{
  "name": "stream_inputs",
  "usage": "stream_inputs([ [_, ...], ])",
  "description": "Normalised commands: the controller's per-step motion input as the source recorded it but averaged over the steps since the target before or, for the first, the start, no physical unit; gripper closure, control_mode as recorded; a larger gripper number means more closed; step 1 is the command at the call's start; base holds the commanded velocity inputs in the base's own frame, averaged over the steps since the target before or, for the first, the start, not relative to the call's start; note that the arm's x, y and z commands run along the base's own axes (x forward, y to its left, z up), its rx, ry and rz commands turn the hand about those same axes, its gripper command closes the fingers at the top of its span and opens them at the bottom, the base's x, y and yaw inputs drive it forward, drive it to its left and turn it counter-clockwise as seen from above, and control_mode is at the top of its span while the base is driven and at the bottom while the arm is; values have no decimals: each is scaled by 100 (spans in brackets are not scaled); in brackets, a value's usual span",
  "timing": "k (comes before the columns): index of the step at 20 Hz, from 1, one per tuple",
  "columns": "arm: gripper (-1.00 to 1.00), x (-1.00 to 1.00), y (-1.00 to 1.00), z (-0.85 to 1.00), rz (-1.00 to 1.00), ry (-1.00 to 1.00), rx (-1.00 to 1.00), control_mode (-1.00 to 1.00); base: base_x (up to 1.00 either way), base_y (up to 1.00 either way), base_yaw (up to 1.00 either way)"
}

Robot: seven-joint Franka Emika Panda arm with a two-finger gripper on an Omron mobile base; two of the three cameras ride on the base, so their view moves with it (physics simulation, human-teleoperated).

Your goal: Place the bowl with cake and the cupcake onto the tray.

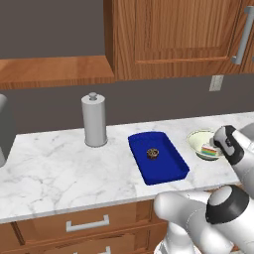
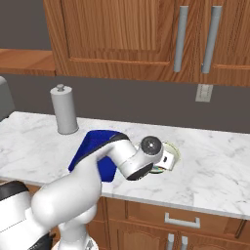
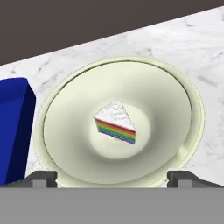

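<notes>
The pale cream-green bowl (image 3: 168, 109) stands on the marble counter with the rainbow-layered cake (image 3: 116, 122) at its centre. My gripper (image 3: 111, 178) hovers over the bowl's near rim, open, one fingertip (image 3: 41, 178) on each side and nothing between them. The blue tray (image 3: 13, 127) lies just left of the bowl. In the left base view the dark cupcake (image 1: 152, 154) sits in the middle of the tray (image 1: 166, 168), and the bowl (image 1: 196, 136) with the cake (image 1: 212, 150) is to its right, partly behind my wrist. My arm covers much of the tray (image 2: 90, 144) and bowl (image 2: 174, 150) in the right base view.
A tall grey cylinder with a knob (image 1: 94, 120) stands behind and left of the tray. Wooden wall cabinets hang above, and an outlet (image 1: 216, 83) is on the wall. The counter's front edge runs just below the tray, with drawers (image 1: 87, 224) underneath.
</notes>
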Motion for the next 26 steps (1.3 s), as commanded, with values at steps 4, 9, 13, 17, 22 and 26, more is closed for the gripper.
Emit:
stream_inputs([
  [4,-100,-2,-41,-18,-2,3,0,-100,0,0,0],
  [9,-100,0,-35,-12,-5,3,4,-100,0,0,0],
  [13,-100,1,-24,-28,-6,4,14,-100,0,0,0],
  [17,-100,17,-19,-30,-3,2,11,-100,0,0,0],
  [22,-100,41,-17,-7,-1,0,3,-100,0,0,0],
  [26,-100,36,-9,-17,-1,0,2,-100,0,0,0],
])
